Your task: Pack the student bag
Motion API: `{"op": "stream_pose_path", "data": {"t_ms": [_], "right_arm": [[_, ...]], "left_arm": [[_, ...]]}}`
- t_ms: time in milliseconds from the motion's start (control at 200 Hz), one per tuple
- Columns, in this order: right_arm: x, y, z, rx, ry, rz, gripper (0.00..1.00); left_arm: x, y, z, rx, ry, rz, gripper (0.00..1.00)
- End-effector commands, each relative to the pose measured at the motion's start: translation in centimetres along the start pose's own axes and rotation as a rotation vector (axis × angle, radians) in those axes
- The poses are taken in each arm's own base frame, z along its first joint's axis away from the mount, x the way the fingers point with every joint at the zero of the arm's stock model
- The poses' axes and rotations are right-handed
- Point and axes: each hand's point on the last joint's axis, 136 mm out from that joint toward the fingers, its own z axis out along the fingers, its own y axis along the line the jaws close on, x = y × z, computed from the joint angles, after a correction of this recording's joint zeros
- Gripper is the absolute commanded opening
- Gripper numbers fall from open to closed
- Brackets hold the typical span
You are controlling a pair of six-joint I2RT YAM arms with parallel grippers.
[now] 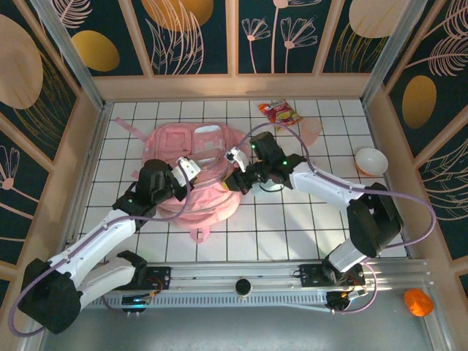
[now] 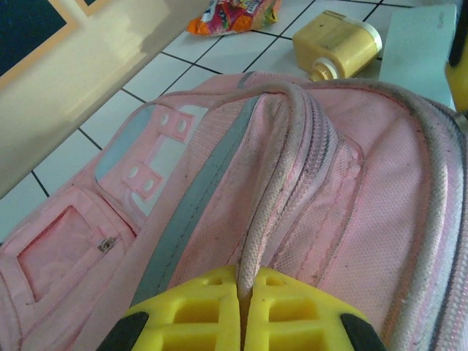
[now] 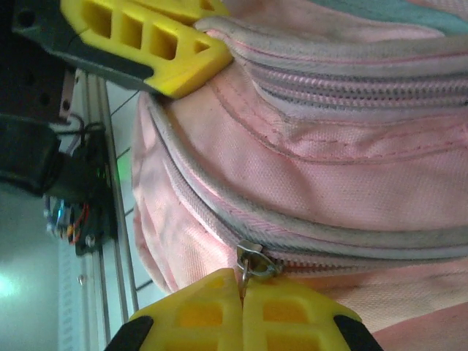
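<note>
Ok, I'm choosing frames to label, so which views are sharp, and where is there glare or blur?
Top external: even light and sharp throughout, with the student bag clear. Left wrist: the bag weave is crisp, the wall at left is washed out, and the snack packet is soft. Right wrist: the zipper pull is sharp, and the rail behind is dim and blurred.

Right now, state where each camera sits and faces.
Top external: above and behind, looking down on the student bag; left arm, right arm show.
Left wrist: faces along the bag; left gripper pinches its piping.
Right wrist: faces the bag's side; right gripper shut on zipper pull.
Shared: top and left wrist show the snack packet.
</note>
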Motion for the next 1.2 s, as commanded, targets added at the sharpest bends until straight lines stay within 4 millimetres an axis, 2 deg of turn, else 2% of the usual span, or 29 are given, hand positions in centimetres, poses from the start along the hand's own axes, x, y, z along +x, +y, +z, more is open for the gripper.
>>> {"op": "stream_pose_path", "data": {"t_ms": [0,175,330,525,806,951,1046,1196], "right_arm": [[-2.7,3.6,-0.3,-0.054,-0.117,0.06,0.0],[-3.8,4.5,0.1,0.021,-0.217,0.177,0.0],[-4.5,4.6,0.8,0.06,-0.251,0.321,0.0],[-4.4,5.6,2.6,0.049,-0.256,0.416,0.0],[-4.1,6.1,4.4,0.016,-0.283,0.573,0.0],[-3.1,5.1,5.0,0.053,-0.271,0.665,0.0],[-2.2,4.3,5.3,0.073,-0.272,0.752,0.0],[-1.9,4.0,5.2,0.094,-0.296,0.82,0.0]], "left_arm": [[-4.1,2.6,-0.1,-0.091,-0.122,-0.112,0.0],[-5.5,2.4,0.0,-0.057,-0.196,-0.283,0.0],[-5.8,1.8,0.5,-0.031,-0.189,-0.388,0.0],[-6.6,1.3,0.8,-0.026,-0.196,-0.467,0.0],[-7.6,1.1,1.5,-0.008,-0.235,-0.575,0.0],[-7.6,1.6,1.5,-0.027,-0.245,-0.587,0.0],[-8.4,1.8,1.3,-0.026,-0.272,-0.597,0.0],[-9.7,2.2,1.2,-0.015,-0.311,-0.659,0.0]]}}
